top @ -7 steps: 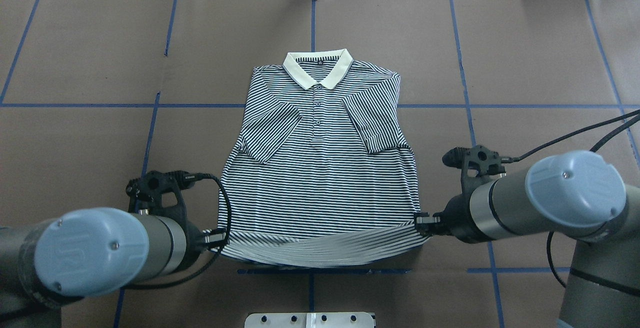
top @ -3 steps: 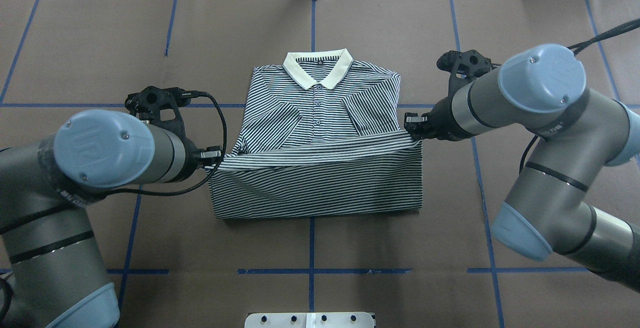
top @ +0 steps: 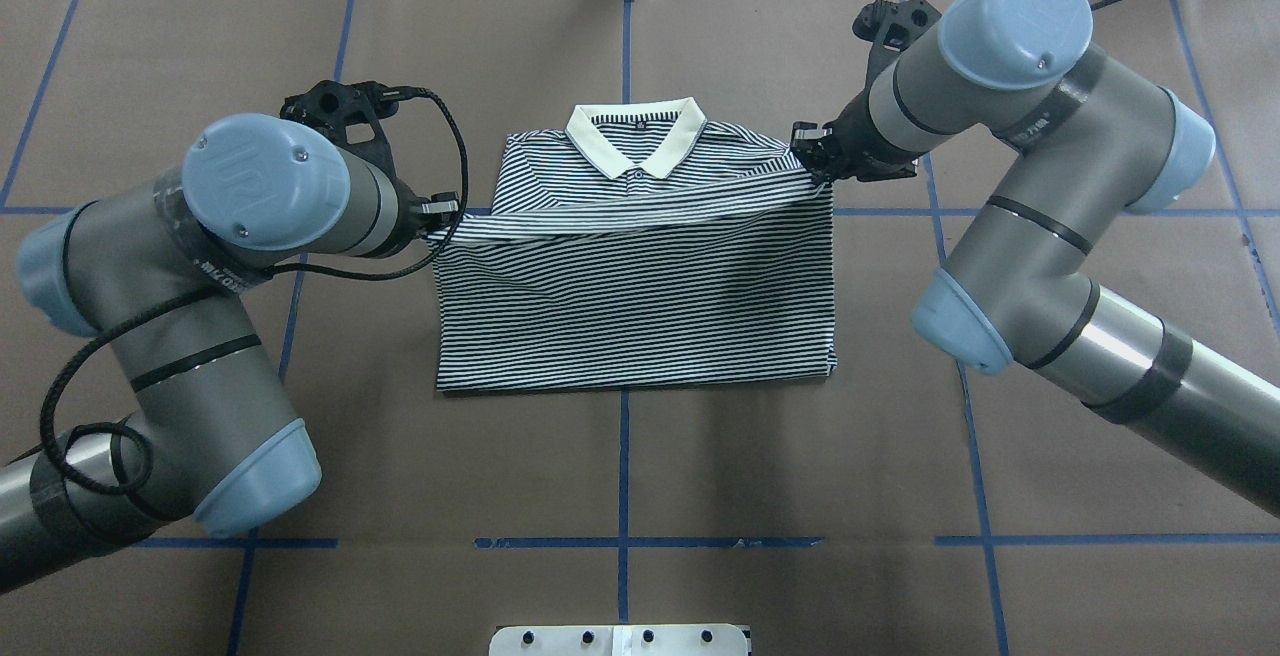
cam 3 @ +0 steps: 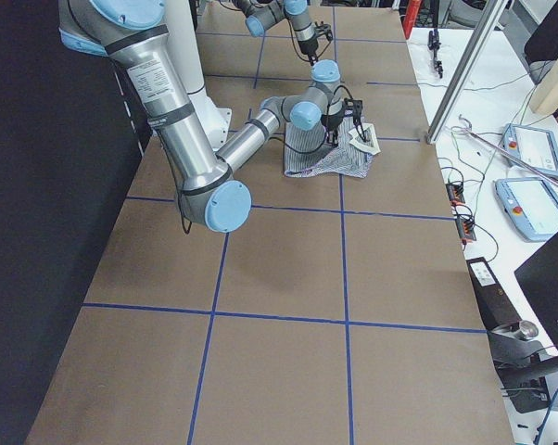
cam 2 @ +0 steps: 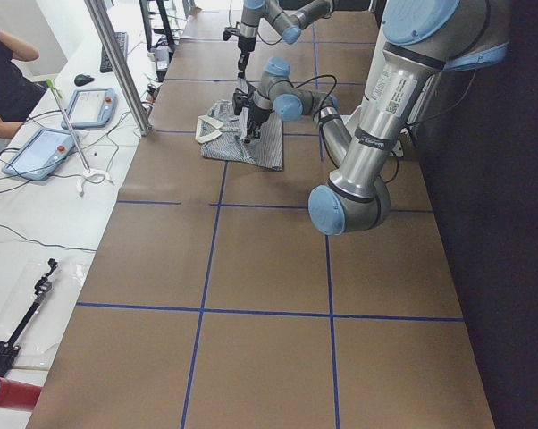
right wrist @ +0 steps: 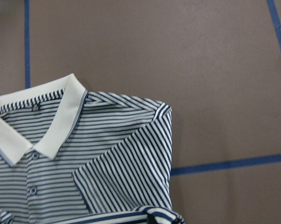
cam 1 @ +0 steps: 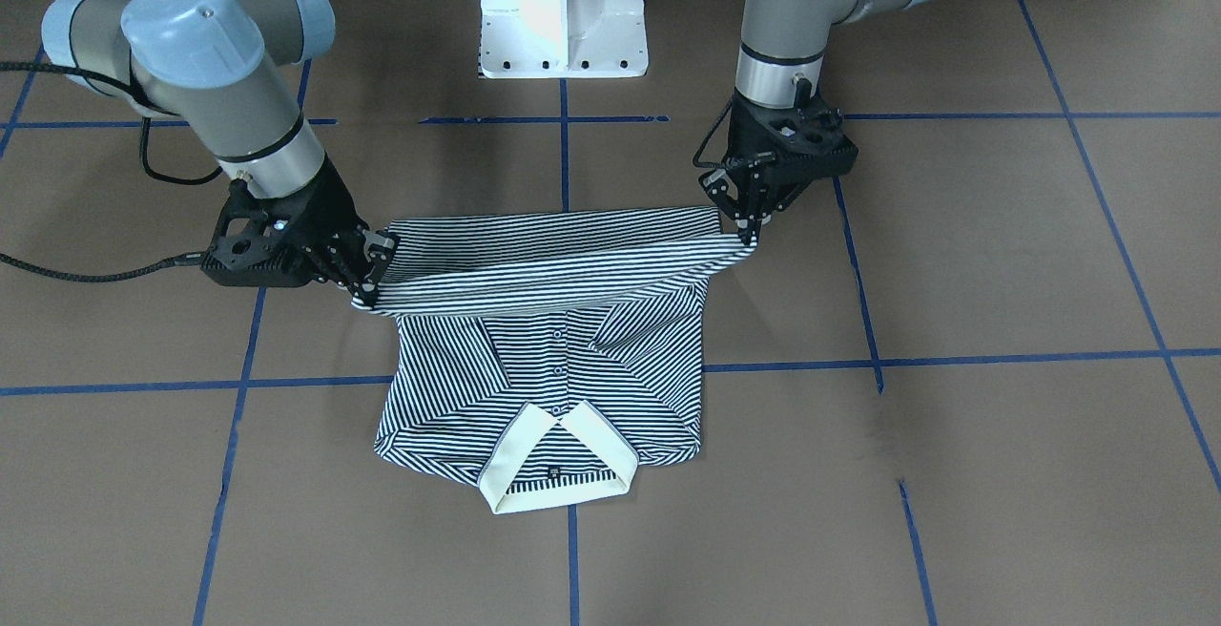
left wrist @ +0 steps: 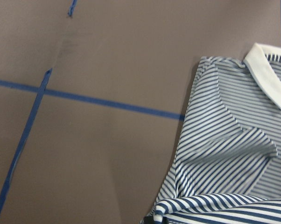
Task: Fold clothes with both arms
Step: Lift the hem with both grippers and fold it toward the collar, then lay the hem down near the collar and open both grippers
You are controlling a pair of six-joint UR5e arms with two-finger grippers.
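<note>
The striped polo shirt lies flat mid-table, its cream collar at the far side and its sleeves folded in. Its lower half is doubled back over the chest, and the hem stretches as a raised band just below the collar. My left gripper is shut on the hem's left corner. The right gripper is shut on the right corner, beside the shoulder. In the front-facing view the left gripper and right gripper hold the band above the shirt. Both wrist views look down on the shirt.
Brown table paper carries a grid of blue tape lines. The white pedestal base stands at the robot's side. A side bench with tablets and a person borders the far edge; brown paper lies around the shirt.
Both grippers have carried the hem from the near table edge up and across the shirt toward the collar, doubling the lower half over. Both arms have stretched forward.
</note>
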